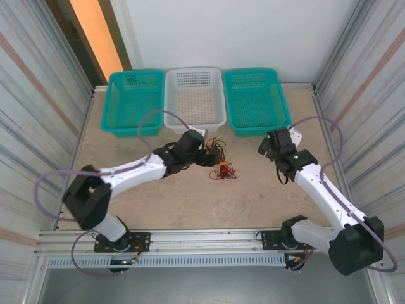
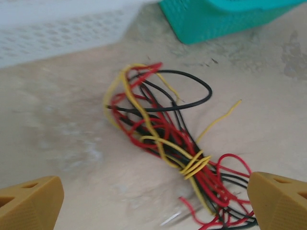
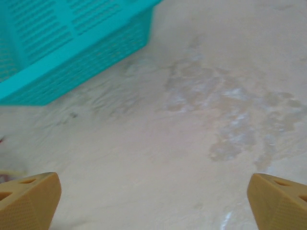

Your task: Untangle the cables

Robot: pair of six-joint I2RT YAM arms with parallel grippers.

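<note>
Just ahead of the wide-open left gripper [image 2: 154,199], cables [image 2: 165,139] (red, yellow, black) in a bunch, slanting from far-left toward its right finger. Well away from the right gripper [image 3: 153,199], open too, empty.

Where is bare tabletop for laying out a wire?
Free: beige tabletop along the near edge, and between the red, yellow and black wire tangle and the right pincer. Crowded: the left pincer at the tangle, by the white plastic basket.

cables [image 2: 194,164]: glossy plastic sheath | table [image 3: 192,158]: matt (mottled) | teal basket [image 3: 72,52]: perforated plastic
</note>
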